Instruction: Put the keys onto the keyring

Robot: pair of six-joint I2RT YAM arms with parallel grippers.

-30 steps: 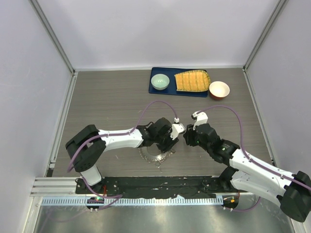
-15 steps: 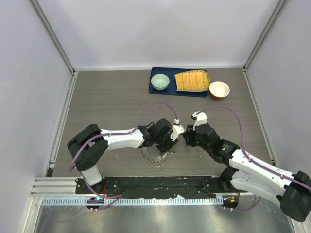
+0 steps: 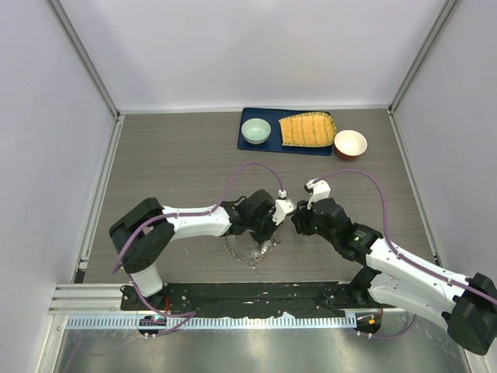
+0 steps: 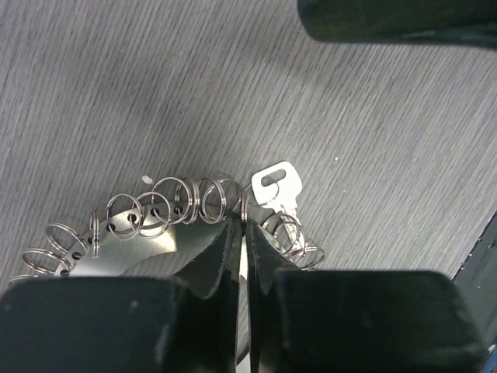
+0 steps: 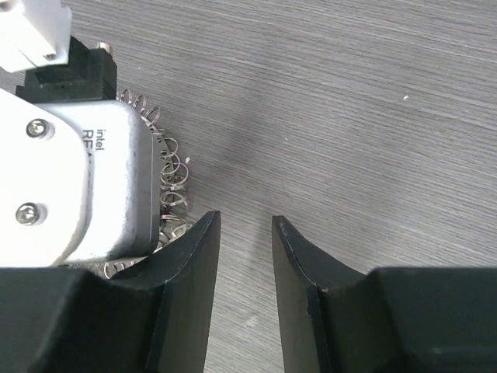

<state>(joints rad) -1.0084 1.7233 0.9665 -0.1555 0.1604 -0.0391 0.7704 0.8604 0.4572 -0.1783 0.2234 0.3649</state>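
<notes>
This is a robotics lab test cell. A grey wood-grain table (image 3: pixel 171 155) is boxed in on its left, far and right sides by plain white panels (image 3: pixel 248 47) set in bare aluminium posts (image 3: pixel 84 58). At the table's near edge, a white left arm (image 3: pixel 190 220) and right arm (image 3: pixel 404 268) are bolted to a black base plate (image 3: pixel 256 294). Purple cables (image 3: pixel 248 165) loop off the arms, and a toothed metal rail (image 3: pixel 233 321) runs just beyond that edge.

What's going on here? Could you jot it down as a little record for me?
keyring: flat on the table, fringed with small rings
key: silver, at that fringe; threaded or not, unclear
left gripper: jaws almost together at the fringe, beside the key
right gripper: open, empty, over bare table
</notes>
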